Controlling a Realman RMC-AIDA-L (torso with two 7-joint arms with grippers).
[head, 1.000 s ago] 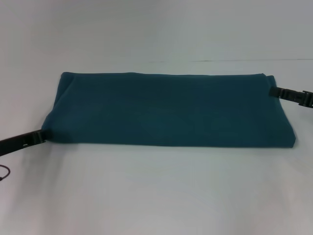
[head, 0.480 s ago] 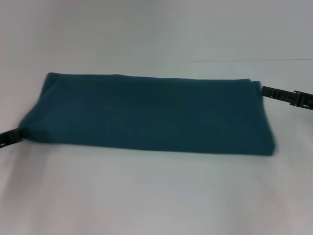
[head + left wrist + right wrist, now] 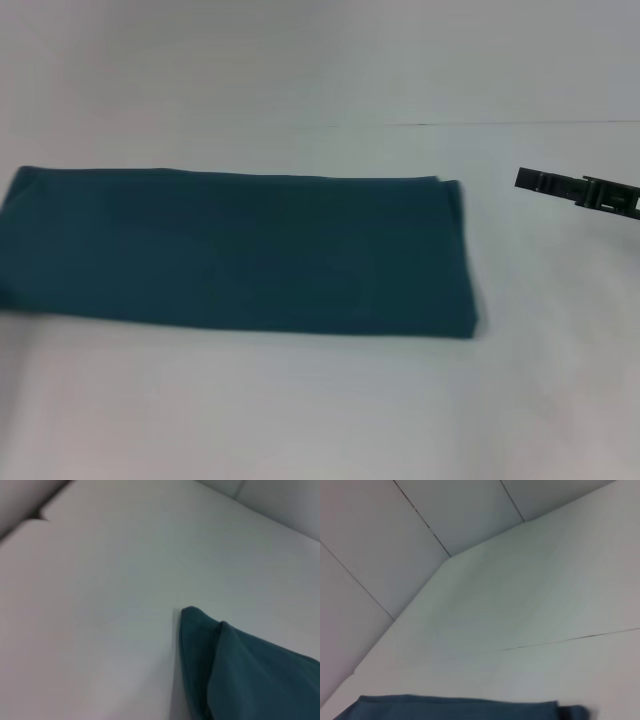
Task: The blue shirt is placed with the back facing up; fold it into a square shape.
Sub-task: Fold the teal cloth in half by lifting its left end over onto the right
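Note:
The blue shirt [image 3: 240,250] lies flat on the white table as a long folded band. Its left end reaches the left edge of the head view. My right gripper [image 3: 522,180] hovers to the right of the band's right end, clear of the cloth with a gap of bare table between. The left gripper is out of the head view. In the left wrist view a folded corner of the shirt [image 3: 250,675] fills the near part. A strip of the shirt's edge [image 3: 455,707] shows in the right wrist view.
White table [image 3: 300,400] stretches in front of and behind the shirt. A thin seam [image 3: 500,124] crosses the far part of the table. Pale wall panels [image 3: 420,540] stand beyond the table's far edge.
The shirt has slid far to the left. The right gripper no longer touches its right end. The left gripper has left the head view.

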